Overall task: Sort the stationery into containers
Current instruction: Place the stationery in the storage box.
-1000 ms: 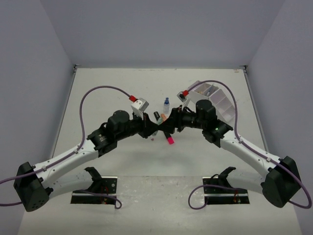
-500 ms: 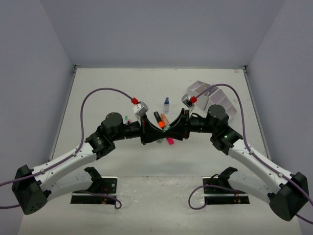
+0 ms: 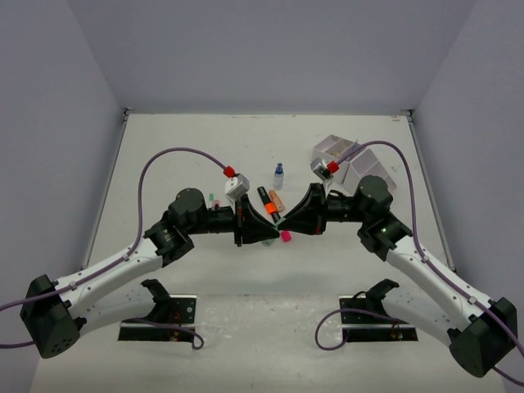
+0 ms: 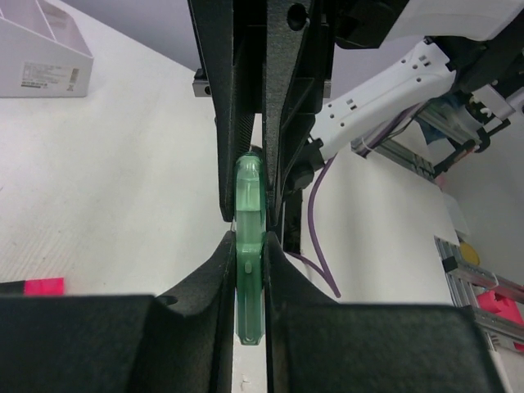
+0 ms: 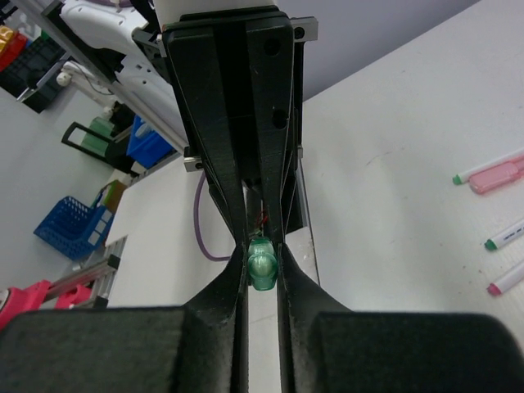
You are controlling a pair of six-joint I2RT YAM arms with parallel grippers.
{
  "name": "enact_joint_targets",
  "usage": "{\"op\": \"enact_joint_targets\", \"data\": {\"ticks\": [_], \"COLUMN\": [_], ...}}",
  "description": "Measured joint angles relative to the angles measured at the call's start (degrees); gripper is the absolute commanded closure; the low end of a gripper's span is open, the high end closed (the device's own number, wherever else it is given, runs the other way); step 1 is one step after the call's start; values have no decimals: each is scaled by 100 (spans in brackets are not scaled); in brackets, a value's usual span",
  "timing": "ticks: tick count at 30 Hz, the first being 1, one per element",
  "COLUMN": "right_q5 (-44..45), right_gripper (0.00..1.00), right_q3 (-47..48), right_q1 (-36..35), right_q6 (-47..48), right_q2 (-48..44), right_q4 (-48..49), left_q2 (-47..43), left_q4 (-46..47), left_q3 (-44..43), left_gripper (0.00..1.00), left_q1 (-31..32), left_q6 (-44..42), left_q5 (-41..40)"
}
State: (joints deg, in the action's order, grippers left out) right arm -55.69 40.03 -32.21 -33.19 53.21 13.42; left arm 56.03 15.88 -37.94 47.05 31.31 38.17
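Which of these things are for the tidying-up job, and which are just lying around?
For the job: green highlighter, white organizer, black marker, small bottle, pink highlighter.
Just there: blue basket, purple cable, black stands.

no text was legible, white organizer (image 4: pixel 33 37) carried a small printed label (image 4: pixel 51 76) on its side wall, lettering too small and blurred to read in left wrist view
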Motion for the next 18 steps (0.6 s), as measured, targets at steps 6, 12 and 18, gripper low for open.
{"op": "enact_joint_targets", "data": {"ticks": [6, 12, 18], "right_q5": [-94, 425, 2453], "right_gripper": [100, 100, 100], "right_q3": [0, 113, 791], "right_q1": [7, 147, 683], "right_q6": [21, 137, 429], "right_q2": [-2, 68, 362], "right_q4": [35, -421, -1781], "left_q2": [3, 130, 168], "left_q4": [30, -617, -2806], "left_q3": [5, -241, -1263], "left_gripper": [24, 0, 0], "left_q1": [-3, -23, -168], "left_q6": [-12, -96, 100], "left_q5": [75, -261, -3133]}}
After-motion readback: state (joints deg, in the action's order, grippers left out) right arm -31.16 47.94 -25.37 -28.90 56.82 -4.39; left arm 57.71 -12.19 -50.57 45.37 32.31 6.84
